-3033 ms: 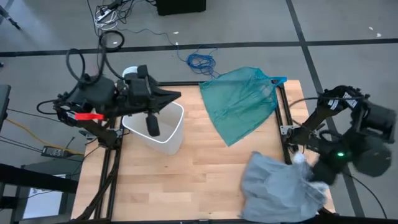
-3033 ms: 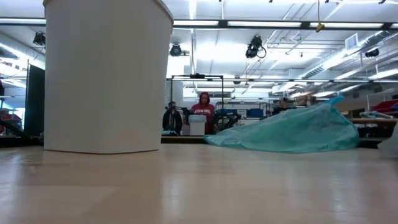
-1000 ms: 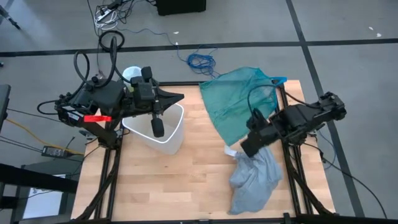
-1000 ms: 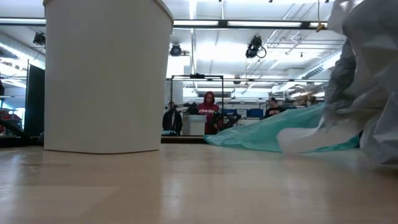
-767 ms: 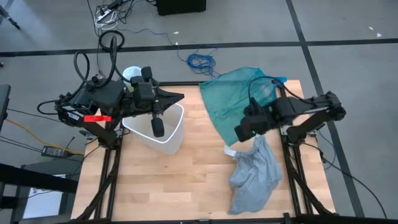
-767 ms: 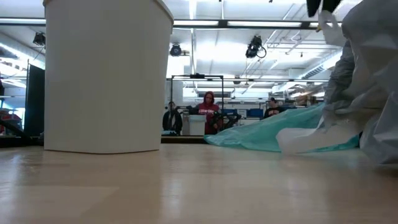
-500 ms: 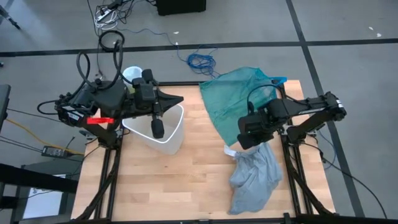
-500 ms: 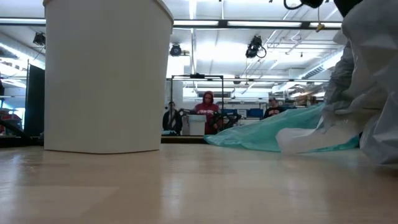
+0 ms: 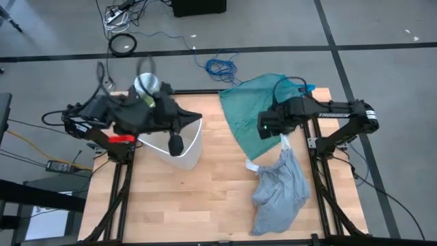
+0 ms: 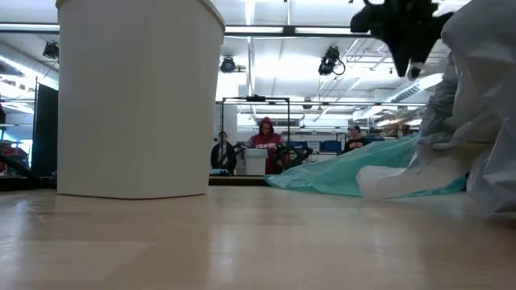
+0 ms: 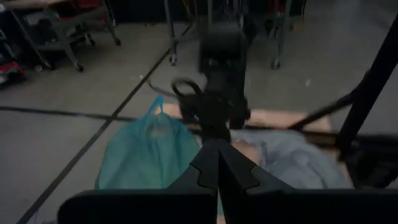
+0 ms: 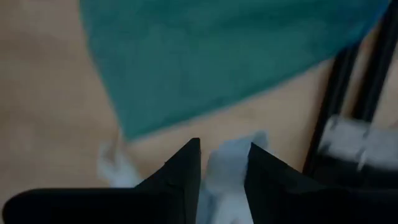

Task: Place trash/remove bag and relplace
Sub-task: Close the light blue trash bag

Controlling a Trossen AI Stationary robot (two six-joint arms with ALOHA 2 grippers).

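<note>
Left gripper (image 9: 194,117) sits over the back rim of the white bin (image 9: 192,154), fingers (image 11: 208,167) clenched together on nothing. The bin stands upright near the tabletop's (image 9: 212,205) back-left corner and is open at the top; its inside is hard to read from above. In the low view the bin (image 10: 137,97) fills the left side, base flat on the wood. Right gripper (image 9: 268,128) hangs over the near edge of the teal bag (image 9: 254,108), by the right edge toward the back. The grey-white bag (image 9: 278,190) lies crumpled near the right edge, from mid-table toward the front. A thin neck of it runs up to just under the right arm's wrist. In the right wrist view a pale fold of the bag (image 12: 231,149) shows right at the right gripper (image 12: 222,163), but I cannot tell whether it is gripped or loose. The teal bag lies spread flat at the back-right corner, its knot reaching past the back edge. Its near edge is just beside the grey bag's neck; I cannot tell if they touch. In the low view the right gripper (image 10: 407,36) is dark, up high, just beside the tall folds of the bag (image 10: 484,97), with the teal bag (image 10: 355,176) low behind. Blue cable (image 9: 220,67) is coiled on the floor beyond the back edge. A person in a red hoodie (image 10: 264,143) stands far back in the room.
</note>
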